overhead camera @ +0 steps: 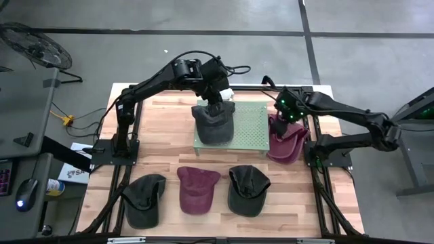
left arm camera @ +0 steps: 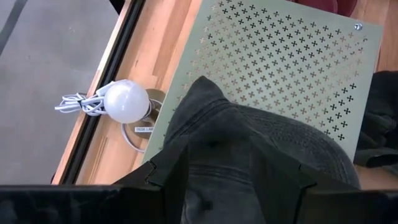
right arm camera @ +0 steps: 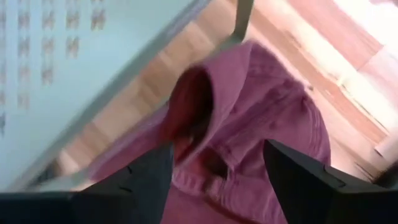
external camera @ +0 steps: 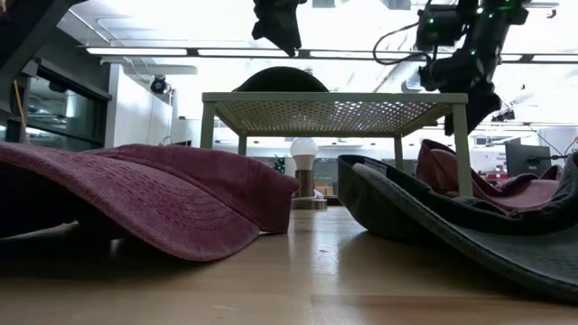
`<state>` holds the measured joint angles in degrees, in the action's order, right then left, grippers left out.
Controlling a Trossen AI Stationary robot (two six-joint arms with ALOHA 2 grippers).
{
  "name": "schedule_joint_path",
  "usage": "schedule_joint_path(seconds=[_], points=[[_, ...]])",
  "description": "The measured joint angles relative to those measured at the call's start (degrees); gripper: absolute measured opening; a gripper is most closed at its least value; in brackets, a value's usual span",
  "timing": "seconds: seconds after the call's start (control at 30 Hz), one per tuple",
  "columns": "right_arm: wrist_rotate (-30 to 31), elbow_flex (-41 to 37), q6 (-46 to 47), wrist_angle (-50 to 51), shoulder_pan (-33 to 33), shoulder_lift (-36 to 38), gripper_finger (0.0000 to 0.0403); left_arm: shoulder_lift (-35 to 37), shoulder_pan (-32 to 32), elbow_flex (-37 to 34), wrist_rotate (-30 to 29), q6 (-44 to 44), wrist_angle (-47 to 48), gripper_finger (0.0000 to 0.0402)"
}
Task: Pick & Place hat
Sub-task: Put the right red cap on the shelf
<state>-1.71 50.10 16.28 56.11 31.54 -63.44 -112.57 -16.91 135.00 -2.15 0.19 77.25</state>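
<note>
- A dark grey cap (overhead camera: 144, 199) lies at the left of the front row on the wooden table (overhead camera: 163, 146), well apart from both arms.
- Next along, a maroon cap (overhead camera: 196, 189) rests flat in the middle of that row; in the low view it fills the near left (external camera: 163, 203).
- The left gripper (overhead camera: 215, 95) hangs over the perforated green stand (overhead camera: 251, 129), its fingers (left arm camera: 171, 171) set apart on either side of the crown of a dark grey hat (overhead camera: 213, 122). Whether they press the cloth or only straddle it, I cannot tell.
- That hat sits on the stand's left part, near the front edge.
- A white bulb lamp (left arm camera: 126, 102) stands on the table just beside the stand's back left corner.
- A second dark cap (overhead camera: 247, 190) lies at the right of the front row.
- The right gripper (overhead camera: 288, 112) hovers just above a maroon hat (overhead camera: 288, 142), fingers (right arm camera: 149, 180) part open and closing, holding nothing.
- This maroon hat lies crumpled on the table just beside the stand's right leg (right arm camera: 244, 17).
</note>
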Motion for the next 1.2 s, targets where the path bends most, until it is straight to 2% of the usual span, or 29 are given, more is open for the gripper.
schedule_joint_path(seconds=[0.37, 0.57, 0.67, 0.8, 1.0, 1.2], points=[[-0.7, -4.5, -0.2, -7.8, 4.7, 0.0, 0.0202, 0.0, 0.0, 0.0, 0.0, 0.0, 0.1, 0.0159], [-5.3, -8.8, 1.6, -13.9, 5.7, 0.0, 0.0181, 0.0, 0.0, 0.0, 0.0, 0.0, 0.1, 0.0159], [-4.2, -9.7, 1.7, -14.5, 5.7, 0.0, 0.0165, 0.0, 0.0, 0.0, 0.0, 0.0, 0.1, 0.0159], [-0.9, -9.7, 1.9, -14.3, 5.7, 0.0, 0.0124, 0.0, 0.0, 0.0, 0.0, 0.0, 0.1, 0.0159], [-0.3, -8.2, 1.9, -13.0, 5.7, 0.0, 0.0020, 0.0, 0.0, 0.0, 0.0, 0.0, 0.1, 0.0159], [2.0, -3.8, 3.8, -4.7, 5.7, 0.0, 0.0007, 0.0, 0.0, 0.0, 0.0, 0.0, 0.1, 0.0159]])
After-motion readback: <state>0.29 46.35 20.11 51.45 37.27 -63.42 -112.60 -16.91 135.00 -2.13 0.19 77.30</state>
